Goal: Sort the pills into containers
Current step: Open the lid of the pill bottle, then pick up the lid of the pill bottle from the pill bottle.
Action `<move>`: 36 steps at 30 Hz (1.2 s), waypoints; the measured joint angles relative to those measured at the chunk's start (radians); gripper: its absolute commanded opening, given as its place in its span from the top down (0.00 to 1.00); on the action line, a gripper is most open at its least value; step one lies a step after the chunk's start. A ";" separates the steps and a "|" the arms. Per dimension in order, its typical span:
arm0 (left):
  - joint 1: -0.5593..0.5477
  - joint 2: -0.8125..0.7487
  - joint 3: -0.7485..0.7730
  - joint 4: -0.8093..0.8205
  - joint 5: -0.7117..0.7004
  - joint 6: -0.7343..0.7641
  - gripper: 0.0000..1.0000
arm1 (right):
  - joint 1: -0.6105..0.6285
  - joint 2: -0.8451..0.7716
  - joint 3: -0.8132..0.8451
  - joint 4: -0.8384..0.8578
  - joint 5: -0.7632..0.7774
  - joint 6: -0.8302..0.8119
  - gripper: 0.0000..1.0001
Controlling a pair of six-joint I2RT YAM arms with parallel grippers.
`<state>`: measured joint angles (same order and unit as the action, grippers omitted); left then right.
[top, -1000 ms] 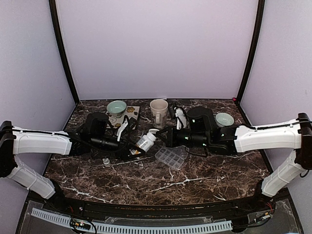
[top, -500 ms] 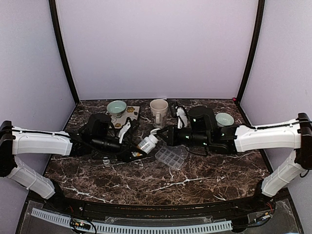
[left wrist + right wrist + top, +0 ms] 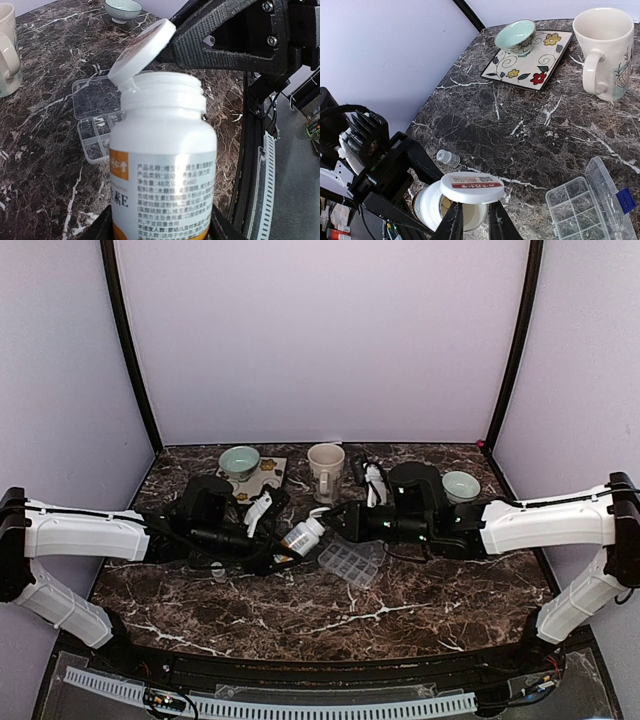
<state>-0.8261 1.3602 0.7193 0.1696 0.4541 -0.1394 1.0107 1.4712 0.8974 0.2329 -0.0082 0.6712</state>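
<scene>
My left gripper [image 3: 278, 548] [image 3: 160, 226] is shut on a white pill bottle [image 3: 299, 533] [image 3: 162, 150] with an orange-and-grey label, held off the table. Its hinged flip lid [image 3: 142, 50] [image 3: 471, 186] stands open. My right gripper [image 3: 336, 515] [image 3: 475, 210] sits right at that lid, jaws slightly apart, tips hidden behind the lid's edge. The containers [image 3: 350, 562] [image 3: 92, 125] [image 3: 585, 205], a clear compartment tray with its lid open, lie on the marble just right of the bottle. The pills are hidden inside the bottle.
A small vial [image 3: 217, 571] [image 3: 448, 158] lies left of the bottle. At the back stand a cream mug [image 3: 325, 460] [image 3: 602, 50], a green bowl [image 3: 240, 459] [image 3: 516, 35] on a floral plate [image 3: 530, 62], and another bowl [image 3: 460, 484] at the right.
The right gripper's fingers have parted a little at the lid. Both arms have shifted slightly with the bottle, whose lid stands flipped up.
</scene>
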 measured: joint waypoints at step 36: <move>-0.096 0.016 0.000 -0.008 -0.238 0.080 1.00 | -0.044 0.002 -0.034 0.111 -0.131 0.157 0.67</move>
<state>-0.9222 1.3762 0.7197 0.1619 0.2165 -0.0593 0.9665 1.4734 0.8635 0.3443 -0.1394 0.8280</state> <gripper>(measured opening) 0.523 0.332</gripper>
